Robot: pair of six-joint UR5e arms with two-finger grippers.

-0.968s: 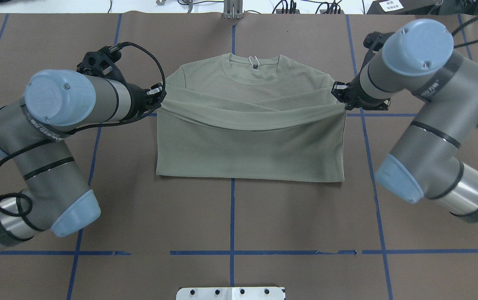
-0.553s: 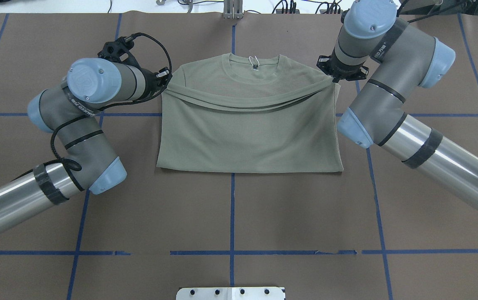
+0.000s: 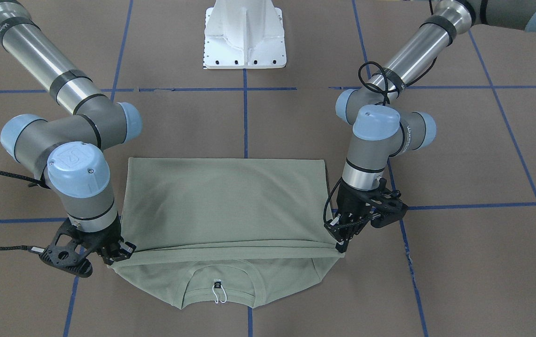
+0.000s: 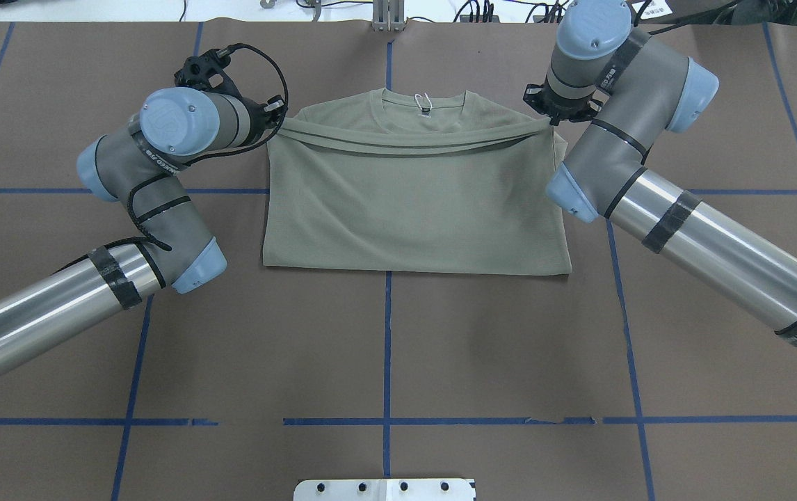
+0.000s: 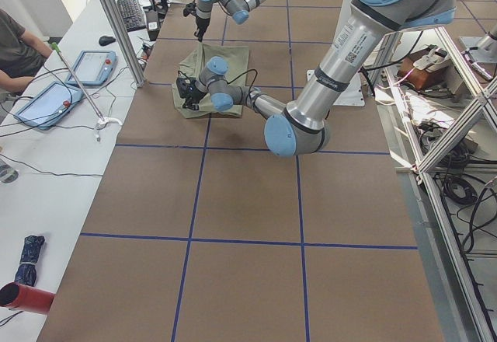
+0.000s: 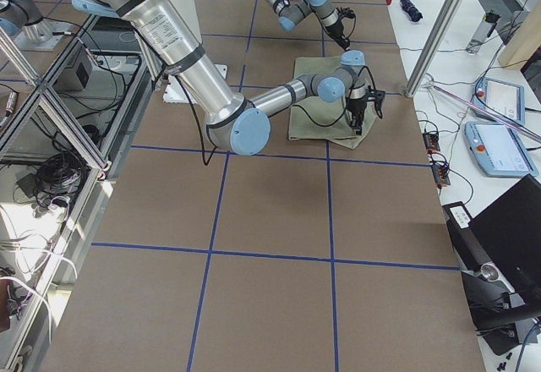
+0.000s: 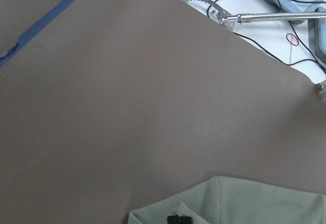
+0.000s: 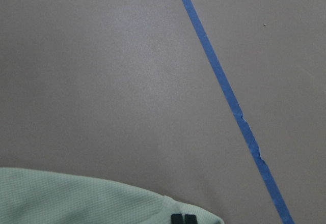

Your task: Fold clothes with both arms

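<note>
Seen from across the surface, the shirt lies flat near the surface's edge farthest from the robot, midway between its two ends. Its lower body is doubled up over the chest, so only the neck end and its hang tag show past the raised hem. The left hand is pinched shut on one end of that hem and the right hand on the other, with the cloth drawn almost straight between them. From overhead, both hands sit at the hem's ends just short of the shoulders. The hem shows as two layers that dip slightly in the middle, which suggests a soft, light knit that drapes and stretches rather than holding a line. In the two side views the shirt is far off and small, and neither grip can be judged there. The left wrist view shows a dark fingertip on a ribbed green corner, and the right wrist view shows two fingertips pressed together at the cloth's edge. Such fabric is probably best held at the hem corners, through both layers, under even tension, since a shallow pinch could slip.
</note>
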